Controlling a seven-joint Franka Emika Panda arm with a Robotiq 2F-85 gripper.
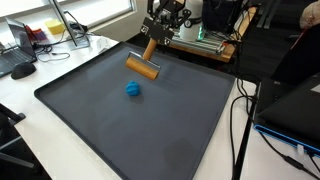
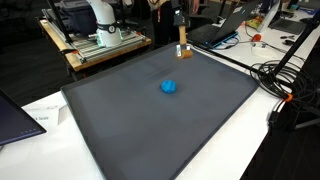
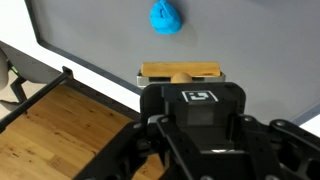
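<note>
White table (image 1: 25, 90) is covered by a large dark grey mat (image 1: 160, 130), matte and smooth, with a slightly raised rim like a shallow tray; cables and laptops are spread around it. One small blue lump (image 1: 133, 89), rounded and crumpled-looking, is contained near the mat's middle. A wooden tool (image 1: 145, 62), formed of a pale cylindrical bar on a short straight handle, is held by the mat's far edge, near the blue lump but clear of it. Its handle is clamped between the narrowly set jaws of the gripper (image 1: 153, 40). The bar does not touch the mat. The arm is posed above that edge, wrist tilted, so the tool is slanted downward above the mat.
</note>
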